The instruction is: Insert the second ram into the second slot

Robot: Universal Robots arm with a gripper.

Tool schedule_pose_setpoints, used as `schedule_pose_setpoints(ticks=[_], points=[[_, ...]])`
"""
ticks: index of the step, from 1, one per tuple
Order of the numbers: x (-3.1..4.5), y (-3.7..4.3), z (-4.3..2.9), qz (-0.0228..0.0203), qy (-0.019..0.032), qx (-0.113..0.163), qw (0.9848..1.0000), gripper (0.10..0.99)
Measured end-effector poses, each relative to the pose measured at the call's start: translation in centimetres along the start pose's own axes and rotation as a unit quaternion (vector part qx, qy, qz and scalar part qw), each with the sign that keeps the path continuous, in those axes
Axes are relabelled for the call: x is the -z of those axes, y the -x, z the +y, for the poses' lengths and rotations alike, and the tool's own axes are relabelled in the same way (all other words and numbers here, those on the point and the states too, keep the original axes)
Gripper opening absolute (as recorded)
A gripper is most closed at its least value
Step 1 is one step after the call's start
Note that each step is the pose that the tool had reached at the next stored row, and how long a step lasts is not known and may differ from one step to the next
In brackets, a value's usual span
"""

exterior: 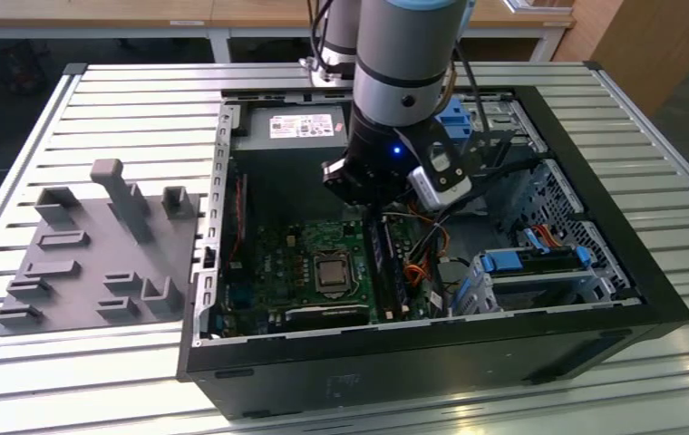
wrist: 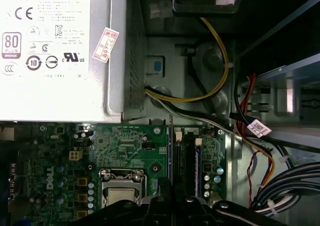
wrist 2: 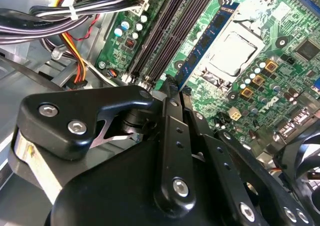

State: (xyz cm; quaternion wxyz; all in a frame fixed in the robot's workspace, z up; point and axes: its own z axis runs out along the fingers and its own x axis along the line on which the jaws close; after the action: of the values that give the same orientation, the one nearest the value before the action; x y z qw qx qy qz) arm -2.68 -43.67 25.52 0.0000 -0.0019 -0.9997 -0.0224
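Observation:
My gripper reaches down into the open computer case, over the motherboard. It is shut on the second ram, a thin blue stick with dark chips, held on edge by one end. In the second wrist view the gripper has the stick running away from it, between the processor socket and the black memory slots. The first wrist view shows the second ram as a thin edge rising from the gripper, hovering beside the memory slots.
The power supply sits at the case's far end. Cable bundles and a drive cage crowd the exterior view's right of the slots. A fan lies near the socket. A grey fixture tray rests on the slatted table.

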Motion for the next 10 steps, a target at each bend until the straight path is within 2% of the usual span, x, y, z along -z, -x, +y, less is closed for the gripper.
schedule_pose_setpoints(ticks=[6, 10], points=[[-0.26, 0.0, -0.12, 0.0, -0.0001, -0.001, 1.0, 0.137], [-0.26, 0.02, -0.44, 0.0, -0.0023, -0.001, 1.0, 0.137]])
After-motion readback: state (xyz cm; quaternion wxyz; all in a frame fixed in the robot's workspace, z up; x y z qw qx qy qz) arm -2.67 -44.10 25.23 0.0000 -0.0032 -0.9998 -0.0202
